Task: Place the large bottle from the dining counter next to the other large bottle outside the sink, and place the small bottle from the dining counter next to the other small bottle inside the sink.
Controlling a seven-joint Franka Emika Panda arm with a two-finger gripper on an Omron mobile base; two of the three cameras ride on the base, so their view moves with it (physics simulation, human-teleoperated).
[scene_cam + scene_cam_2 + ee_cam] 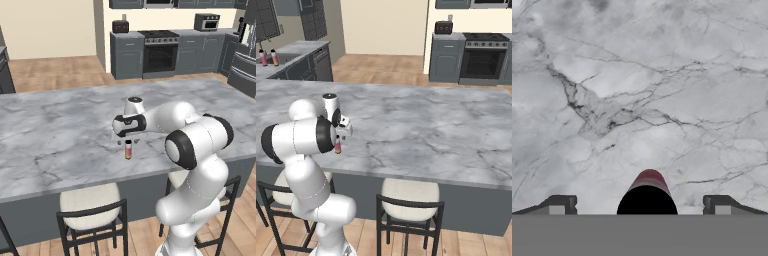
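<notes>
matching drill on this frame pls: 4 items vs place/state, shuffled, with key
Items:
1. bottle
2. end effector
3. stool
4. toaster

Places/states:
A. on the far cabinet left of the oven
B. open, fingers either side of the bottle cap
C. upright on the marble counter
D. tucked under the counter's near edge

Pairs: 1-C, 2-B, 3-D, 4-A

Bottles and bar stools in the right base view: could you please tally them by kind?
Bottles on the dining counter: 1, the small bottle below the open gripper.
Bottles on the far counter: 2.
Bar stools: 3.
Total: 6.
</notes>
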